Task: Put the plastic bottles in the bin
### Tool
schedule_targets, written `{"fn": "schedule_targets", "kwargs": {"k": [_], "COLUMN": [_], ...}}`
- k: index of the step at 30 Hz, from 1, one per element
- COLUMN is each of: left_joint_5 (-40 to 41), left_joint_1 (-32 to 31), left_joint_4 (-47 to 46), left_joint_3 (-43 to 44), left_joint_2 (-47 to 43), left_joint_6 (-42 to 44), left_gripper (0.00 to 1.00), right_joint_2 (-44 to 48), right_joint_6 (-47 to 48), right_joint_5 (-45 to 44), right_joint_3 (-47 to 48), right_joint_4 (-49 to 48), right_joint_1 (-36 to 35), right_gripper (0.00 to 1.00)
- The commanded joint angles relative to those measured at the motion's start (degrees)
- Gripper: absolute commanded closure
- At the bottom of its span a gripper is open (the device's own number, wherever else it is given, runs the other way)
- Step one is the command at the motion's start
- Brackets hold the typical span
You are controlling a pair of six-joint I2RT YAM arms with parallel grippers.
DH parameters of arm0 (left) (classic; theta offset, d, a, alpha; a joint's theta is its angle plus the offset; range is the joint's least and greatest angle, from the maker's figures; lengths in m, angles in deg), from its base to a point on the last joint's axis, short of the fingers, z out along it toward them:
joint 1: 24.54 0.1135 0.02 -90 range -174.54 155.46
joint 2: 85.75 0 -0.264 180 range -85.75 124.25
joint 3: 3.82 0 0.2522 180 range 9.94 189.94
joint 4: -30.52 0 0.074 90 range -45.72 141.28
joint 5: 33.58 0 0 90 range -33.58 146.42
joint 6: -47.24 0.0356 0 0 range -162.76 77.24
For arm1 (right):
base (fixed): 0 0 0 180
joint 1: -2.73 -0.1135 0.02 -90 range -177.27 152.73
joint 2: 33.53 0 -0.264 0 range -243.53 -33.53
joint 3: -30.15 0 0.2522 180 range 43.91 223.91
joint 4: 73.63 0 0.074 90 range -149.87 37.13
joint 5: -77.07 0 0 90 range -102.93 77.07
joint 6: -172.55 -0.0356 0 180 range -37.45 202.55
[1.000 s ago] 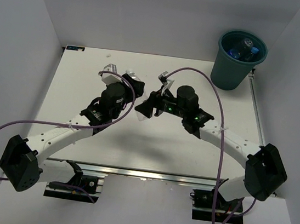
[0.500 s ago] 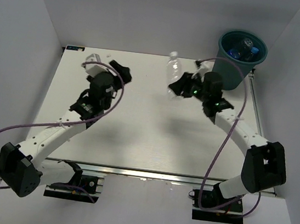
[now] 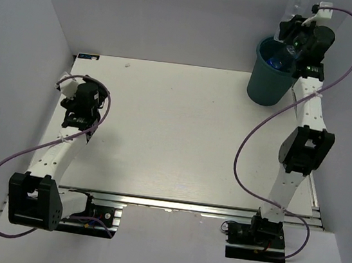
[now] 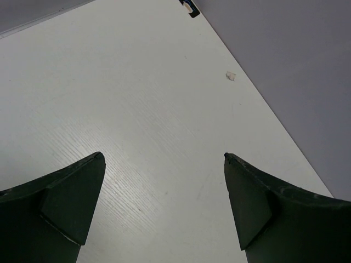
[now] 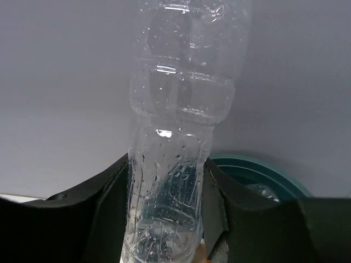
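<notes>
My right gripper (image 3: 292, 29) is high at the back right, over the dark teal bin (image 3: 269, 85). It is shut on a plain clear plastic bottle (image 3: 296, 6) that stands upright above the jaws. In the right wrist view the wet clear bottle (image 5: 181, 137) sits squeezed between the black fingers (image 5: 109, 197), with the bin's rim (image 5: 258, 164) just behind and below. Bottles with blue parts (image 3: 277, 60) lie inside the bin. My left gripper (image 3: 94, 88) hovers near the table's left edge; in its wrist view the left gripper (image 4: 164, 156) is wide open with only bare table between the fingers.
The white table (image 3: 177, 125) is walled in by grey panels on the left, back and right. A small white scrap (image 4: 231, 76) lies near the back edge, and a dark tag (image 4: 189, 6) marks the back left corner. The bin stands at the table's back right corner.
The right arm carried the clear bottle from the table's middle up and back to above the bin. The left gripper let go, opened wide and drew back to the left edge.
</notes>
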Motion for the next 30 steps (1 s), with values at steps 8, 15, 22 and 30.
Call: {"fn": "schedule_targets", "kwargs": {"k": [8,15,22,30], "left_joint_5": [-0.8,-1.6,-4.0,-9.3], "left_joint_1": [1.8,2.0,2.0,2.0], "left_joint_4": [-1.7,-2.9,-1.8,-1.2], "left_joint_3": [-0.5,-1.1,-0.9,-3.2], "left_joint_2": [1.5,1.5,1.4,-3.8], "left_joint_6": [1.1,1.1,0.8,-0.3], "left_gripper": [0.02,0.02,0.02,0.02], "right_joint_2": [-8.5,-6.1,-1.7,14.8], "right_joint_6": [6.3,7.5,9.2,4.3], "right_joint_5": [0.0,1.4,-2.5,-1.4], "right_joint_3": [0.7,-0.3,0.3,-5.6], "right_joint_4": [-2.1,1.2,2.4,5.5], "right_joint_1": [2.3,2.4,2.4,2.2], "right_gripper": [0.55,0.11,0.11,0.11]}}
